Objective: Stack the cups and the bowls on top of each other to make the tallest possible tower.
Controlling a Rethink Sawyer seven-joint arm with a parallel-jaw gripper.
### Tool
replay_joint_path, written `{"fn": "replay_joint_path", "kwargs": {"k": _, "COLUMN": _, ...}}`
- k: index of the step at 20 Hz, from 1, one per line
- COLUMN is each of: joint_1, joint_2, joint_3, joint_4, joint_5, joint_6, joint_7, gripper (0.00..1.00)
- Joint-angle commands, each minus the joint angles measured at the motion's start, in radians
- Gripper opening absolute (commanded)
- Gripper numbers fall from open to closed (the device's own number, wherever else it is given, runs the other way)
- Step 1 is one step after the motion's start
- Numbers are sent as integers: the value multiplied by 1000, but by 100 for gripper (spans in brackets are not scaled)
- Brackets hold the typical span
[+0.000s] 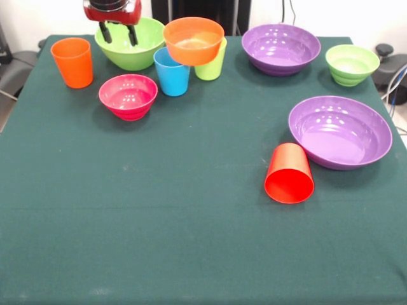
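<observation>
My gripper is open and empty at the far left, over the large lime green bowl. The orange bowl sits perched on the sky blue cup and the lime green cup. The orange cup stands upright at the left. The pink bowl is near it. Two purple bowls and the small green bowl are at the right. The red cup lies on its side by the nearer purple bowl. No tower of nested bowls is in view.
Everything rests on a table with a dark green cloth. Black equipment stands off the table's right edge, and dark furniture stands behind the far edge.
</observation>
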Motion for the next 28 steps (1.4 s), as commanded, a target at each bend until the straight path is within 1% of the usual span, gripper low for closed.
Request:
{"fn": "replay_joint_path", "kwargs": {"k": 1, "joint_1": 34, "joint_2": 38, "joint_3": 59, "joint_4": 17, "joint_5": -88, "joint_6": -92, "joint_7": -94, "gripper": 100}}
{"fn": "replay_joint_path", "kwargs": {"k": 5, "joint_1": 19, "joint_2": 50, "joint_3": 53, "joint_4": 10, "joint_5": -103, "joint_6": -109, "joint_7": -100, "gripper": 100}}
{"fn": "replay_joint_path", "kwargs": {"k": 12, "joint_1": 1, "joint_2": 72, "joint_3": 58, "joint_4": -8, "joint_5": -117, "joint_6": -111, "joint_7": -109, "gripper": 100}}
{"fn": "replay_joint_path", "kwargs": {"k": 18, "joint_1": 1, "joint_2": 83, "joint_3": 69, "joint_4": -24, "joint_5": -121, "joint_6": -102, "joint_7": -106, "gripper": 100}}
{"fn": "replay_joint_path", "kwargs": {"k": 22, "joint_1": 10, "joint_2": 78, "joint_3": 59, "joint_4": -31, "joint_5": -137, "joint_6": -112, "joint_7": -95, "gripper": 100}}
{"fn": "replay_joint_path", "kwargs": {"k": 26, "joint_1": 19, "joint_2": 84, "joint_3": 52, "joint_4": -62, "joint_5": -159, "joint_6": -125, "joint_7": -91, "gripper": 100}}
{"fn": "replay_joint_path", "kwargs": {"k": 28, "joint_1": 13, "joint_2": 97, "joint_3": 57, "joint_4": -80, "joint_5": -162, "joint_6": -120, "joint_7": -102, "gripper": 100}}
